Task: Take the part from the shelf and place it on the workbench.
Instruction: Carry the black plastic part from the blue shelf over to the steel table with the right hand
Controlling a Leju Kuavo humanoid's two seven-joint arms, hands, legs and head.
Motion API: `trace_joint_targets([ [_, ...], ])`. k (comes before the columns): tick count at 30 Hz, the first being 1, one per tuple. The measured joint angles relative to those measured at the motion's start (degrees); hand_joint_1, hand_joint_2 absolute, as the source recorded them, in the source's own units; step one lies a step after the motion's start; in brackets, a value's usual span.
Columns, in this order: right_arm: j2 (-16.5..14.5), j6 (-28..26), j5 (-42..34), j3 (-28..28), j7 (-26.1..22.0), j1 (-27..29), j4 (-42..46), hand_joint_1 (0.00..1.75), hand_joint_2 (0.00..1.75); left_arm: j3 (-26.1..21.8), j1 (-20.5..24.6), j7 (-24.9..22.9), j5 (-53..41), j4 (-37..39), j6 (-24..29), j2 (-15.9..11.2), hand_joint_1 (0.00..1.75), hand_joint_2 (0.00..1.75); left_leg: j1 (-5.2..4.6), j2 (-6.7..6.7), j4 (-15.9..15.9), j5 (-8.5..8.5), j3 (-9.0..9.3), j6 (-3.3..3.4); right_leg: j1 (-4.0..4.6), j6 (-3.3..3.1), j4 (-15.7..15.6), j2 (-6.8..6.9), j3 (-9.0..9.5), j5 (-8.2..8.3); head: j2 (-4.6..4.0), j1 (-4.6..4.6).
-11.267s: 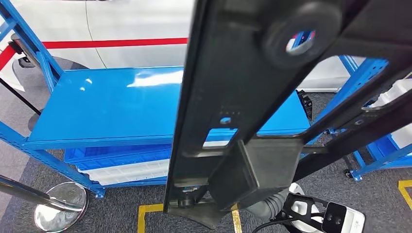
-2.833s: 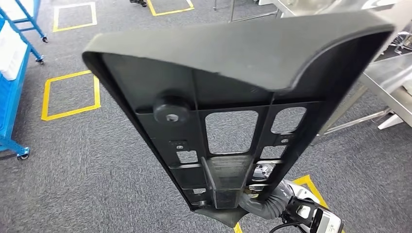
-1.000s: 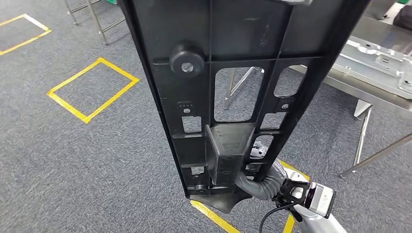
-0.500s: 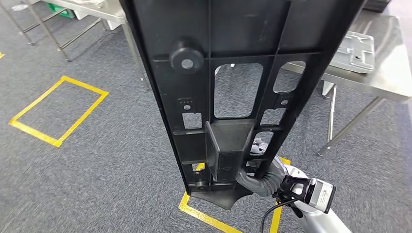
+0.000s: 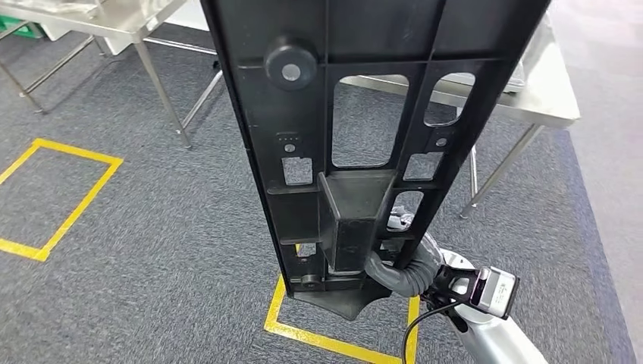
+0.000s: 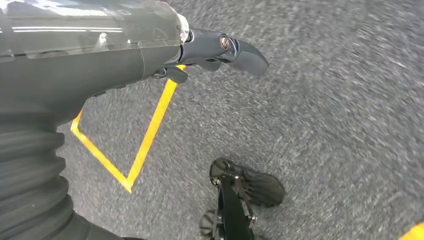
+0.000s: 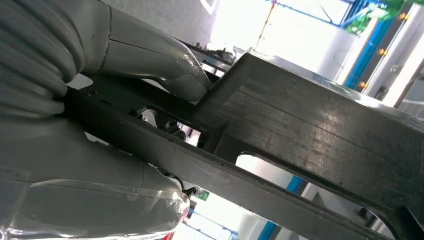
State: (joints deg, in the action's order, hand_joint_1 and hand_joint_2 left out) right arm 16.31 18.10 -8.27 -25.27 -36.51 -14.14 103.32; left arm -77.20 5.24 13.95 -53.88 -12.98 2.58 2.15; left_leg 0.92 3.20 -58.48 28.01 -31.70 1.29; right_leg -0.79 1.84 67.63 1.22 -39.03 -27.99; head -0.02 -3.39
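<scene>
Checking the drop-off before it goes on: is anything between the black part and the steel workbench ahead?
Nothing visible. The right hand holds the black part upright, with grey carpet up to the workbench; the part hides much of the tabletop.

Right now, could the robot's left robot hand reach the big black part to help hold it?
Probably not straight away. The left robot hand hangs low over the carpet, holding nothing, while the black part stands upright in the right robot hand. Nothing blocks it, though; the arm would have to lift.
</scene>
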Motion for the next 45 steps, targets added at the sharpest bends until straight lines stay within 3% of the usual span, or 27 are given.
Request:
trace_joint_targets([
  [2, -0.01, -0.02, 0.00, -0.05, -0.01, -0.25, -0.01, 1.75, 1.75, 0.00, 0.04, 0.06, 0.01, 0.00, -0.02, 0.02, 0.00, 1.75, -0.23, 1.15, 0.00, 0.40, 0.46, -0.52, 0.71, -0.68, -7.01, 2.67, 3.53, 2.33, 0.00, -0.01],
  [3, -0.02, -0.04, 0.01, -0.08, -0.02, -0.35, -0.01, 1.75, 1.75, 0.00, 0.04, 0.13, 0.04, 0.00, -0.08, 0.03, 0.00, 1.75, -0.35, 1.73, 0.01, 0.57, 0.62, -0.80, 1.06, -1.00, -8.60, 3.43, 4.24, 2.54, 0.00, -0.01],
  [4, -0.03, -0.07, 0.01, -0.10, -0.03, -0.41, -0.01, 1.75, 1.75, 0.00, 0.04, 0.22, 0.09, 0.00, -0.20, 0.03, 0.00, 1.75, -0.45, 2.41, 0.11, 0.72, 0.78, -1.07, 1.34, -1.26, -9.00, 3.33, 4.28, 2.31, 0.00, -0.01],
  [6, -0.04, -0.13, 0.04, -0.15, 0.00, -0.39, 0.01, 1.75, 1.75, 0.00, 0.20, 0.41, 0.25, 0.00, -0.51, 0.03, 0.00, 1.75, -0.48, 3.34, 0.22, 1.10, 1.20, -1.61, 1.17, -1.77, -9.40, 1.75, 4.31, 2.53, 0.00, -0.01],
  [8, 0.12, -0.24, 0.05, -0.22, 0.18, -0.67, 0.11, 1.75, 1.75, 0.00, 0.41, 0.58, 0.36, 0.00, -0.77, 0.03, 0.00, 1.75, -0.35, 1.32, -2.12, 2.84, 0.50, -2.08, 0.74, -2.40, -9.94, 0.43, 4.68, 2.78, 0.00, -0.02],
  [10, 0.34, -0.43, 0.04, -0.46, 0.53, -1.06, 0.19, 1.75, 1.75, 0.00, 0.34, 0.71, 0.40, 0.00, -0.89, 0.03, 0.00, 1.75, -0.19, -1.76, -9.01, 6.30, -2.76, -2.34, 0.58, -2.88, -10.09, -0.86, 4.87, 2.81, 0.00, -0.02],
  [12, 0.41, -0.63, -0.04, -0.71, 1.05, -1.22, 0.16, 1.75, 1.75, -0.01, 0.13, 0.74, 0.42, 0.00, -0.93, 0.01, 0.00, 1.75, -0.18, -2.74, -15.44, 8.15, -6.36, -2.48, 0.64, -3.04, -10.00, -2.42, 4.90, 2.77, 0.00, -0.02],
  [13, 0.42, -0.72, -0.13, -0.76, 1.27, -1.25, 0.16, 1.75, 1.75, -0.02, 0.09, 0.74, 0.42, 0.00, -0.97, -0.01, 0.00, 1.75, -0.18, -2.87, -16.25, 7.63, -7.11, -2.49, 0.66, -3.03, -9.93, -3.18, 4.93, 2.75, 0.00, -0.02],
  [14, 0.42, -0.84, -0.25, -0.80, 1.44, -1.34, 0.15, 1.75, 1.75, -0.02, 0.10, 0.75, 0.41, 0.00, -1.05, -0.02, 0.00, 1.75, -0.18, -3.02, -14.40, 5.81, -6.65, -2.42, 0.65, -2.96, -9.81, -3.99, 5.00, 2.70, 0.00, -0.02],
  [15, 0.42, -0.92, -0.38, -0.82, 1.51, -1.45, 0.15, 1.75, 1.75, -0.02, 0.15, 0.76, 0.40, 0.00, -1.14, -0.04, 0.00, 1.75, -0.16, -3.48, -10.68, 3.35, -5.25, -2.29, 0.63, -2.84, -9.65, -4.78, 5.07, 2.60, 0.00, -0.02],
  [17, 0.43, -1.04, -0.72, -0.85, 1.54, -1.67, 0.15, 1.75, 1.75, -0.01, 0.25, 0.79, 0.37, 0.00, -1.30, -0.10, 0.00, 1.75, -0.06, -5.71, -3.21, -0.01, -2.22, -1.84, 0.59, -2.42, -9.17, -6.21, 4.97, 2.35, -0.01, -0.02],
  [19, 0.45, -1.13, -1.00, -0.90, 1.51, -1.79, 0.16, 1.75, 1.75, 0.00, 0.30, 0.76, 0.33, 0.00, -1.37, -0.15, 0.00, 1.75, -0.15, -6.86, -0.79, -0.44, -1.20, -1.24, 0.45, -1.77, -8.94, -7.29, 4.59, 2.33, -0.01, -0.02],
  [21, 0.46, -1.35, -1.03, -0.93, 1.46, -1.81, 0.20, 1.75, 1.75, 0.00, 0.42, 0.78, 0.31, 0.00, -1.44, -0.14, 0.00, 1.75, -0.21, -5.81, -0.41, -0.76, -1.07, -0.47, 0.27, -1.03, -9.07, -8.15, 4.32, 2.51, 0.00, -0.02],
  [23, 0.38, -1.84, -0.70, -0.95, 1.37, -1.84, 0.35, 1.75, 1.75, 0.00, 0.62, 0.84, 0.31, 0.00, -1.57, -0.11, 0.00, 1.75, 0.00, -4.87, 0.25, -1.14, -0.78, 0.27, 0.39, -0.49, -7.62, -6.42, 3.59, 1.52, 0.00, -0.02],
  [25, 0.28, -2.42, -0.11, -0.98, 1.28, -1.90, 0.55, 1.75, 1.75, 0.00, 0.65, 0.89, 0.25, 0.00, -1.77, -0.11, 0.00, 1.75, 0.06, -4.02, 0.59, -1.28, -0.60, 0.64, 0.36, -0.06, -1.95, -3.16, 0.91, -1.58, 0.00, -0.01],
  [27, 0.26, -2.91, 0.43, -1.10, 1.27, -1.79, 0.63, 1.75, 1.75, 0.00, 0.49, 0.91, 0.10, -0.01, -1.90, -0.13, 0.00, 1.75, 0.01, -3.21, 0.56, -1.18, -0.61, 0.71, 0.00, 0.34, 4.95, -1.71, -2.49, -4.22, 0.00, -0.02],
  [28, 0.26, -3.10, 0.61, -1.16, 1.27, -1.68, 0.66, 1.75, 1.75, 0.00, 0.42, 0.91, 0.02, -0.01, -1.95, -0.13, 0.00, 1.75, 0.00, -2.89, 0.54, -1.11, -0.57, 0.67, -0.17, 0.46, 6.33, -1.48, -3.21, -4.18, 0.00, -0.02],
  [29, 0.26, -3.25, 0.76, -1.21, 1.27, -1.60, 0.74, 1.75, 1.75, 0.00, 0.39, 0.91, -0.04, -0.01, -1.99, -0.13, 0.00, 1.75, 0.00, -2.66, 0.53, -1.03, -0.50, 0.59, -0.29, 0.51, 5.49, -1.35, -2.80, -3.11, 0.00, -0.02],
  [32, 0.26, -3.44, 0.99, -1.25, 1.27, -1.60, 1.33, 1.75, 1.75, 0.00, 0.46, 0.92, -0.09, 0.00, -2.14, -0.12, 0.00, 1.75, -0.09, -2.31, 0.51, -0.70, -0.06, 0.10, -0.12, -0.05, -5.77, -0.58, 3.04, 1.94, 0.00, -0.01],
  [34, 0.25, -3.57, 1.05, -1.25, 1.26, -1.63, 1.72, 1.75, 1.75, 0.00, 0.48, 0.96, -0.09, -0.01, -2.36, -0.14, 0.00, 1.75, -0.19, -2.17, 0.54, -0.51, 0.04, -0.49, 0.34, -0.60, -9.64, -0.19, 4.98, 2.61, 0.00, -0.01],
  [38, 0.31, -3.90, 1.11, -1.25, 1.08, -1.39, 2.32, 1.75, 1.75, 0.00, 0.52, 1.13, -0.05, -0.01, -2.82, -0.23, 0.00, 1.75, -0.19, -2.07, -0.32, 0.52, 0.01, -1.77, 0.22, -1.74, -10.39, -0.66, 5.47, 2.66, 0.00, -0.02],
  [40, 0.42, -3.98, 1.14, -1.26, 0.89, -1.25, 2.54, 1.75, 1.75, 0.00, 0.47, 1.17, 0.03, -0.02, -2.90, -0.31, 0.00, 1.75, -0.10, -2.51, -5.76, 3.55, -2.39, -2.04, 0.10, -2.39, -10.76, -0.73, 5.84, 2.69, 0.00, -0.02],
  [42, 0.46, -3.93, 1.19, -1.33, 0.73, -0.98, 2.56, 1.75, 1.75, 0.00, 0.30, 1.16, 0.25, -0.02, -2.91, -0.38, 0.00, 1.75, -0.10, -2.72, -13.38, 6.70, -6.28, -2.23, 0.26, -2.73, -10.70, -0.97, 5.90, 2.55, 0.00, -0.02],
  [43, 0.46, -3.88, 1.22, -1.38, 0.67, -0.82, 2.55, 1.75, 1.75, 0.00, 0.20, 1.16, 0.35, -0.02, -2.91, -0.42, 0.00, 1.75, -0.11, -2.74, -15.57, 7.03, -7.56, -2.29, 0.33, -2.79, -10.64, -1.14, 5.91, 2.48, 0.00, -0.02],
  [44, 0.46, -3.83, 1.24, -1.41, 0.60, -0.72, 2.54, 1.75, 1.75, 0.00, 0.13, 1.15, 0.42, -0.02, -2.91, -0.46, 0.00, 1.75, -0.11, -2.75, -15.35, 6.09, -7.72, -2.27, 0.39, -2.77, -10.55, -1.35, 5.96, 2.41, 0.00, -0.02],
  [45, 0.46, -3.80, 1.25, -1.43, 0.52, -0.66, 2.54, 1.75, 1.75, 0.00, 0.08, 1.16, 0.45, -0.02, -2.91, -0.50, 0.00, 1.75, -0.11, -2.78, -12.90, 4.17, -6.79, -2.17, 0.42, -2.70, -10.44, -1.57, 6.06, 2.30, 0.00, -0.02],
])
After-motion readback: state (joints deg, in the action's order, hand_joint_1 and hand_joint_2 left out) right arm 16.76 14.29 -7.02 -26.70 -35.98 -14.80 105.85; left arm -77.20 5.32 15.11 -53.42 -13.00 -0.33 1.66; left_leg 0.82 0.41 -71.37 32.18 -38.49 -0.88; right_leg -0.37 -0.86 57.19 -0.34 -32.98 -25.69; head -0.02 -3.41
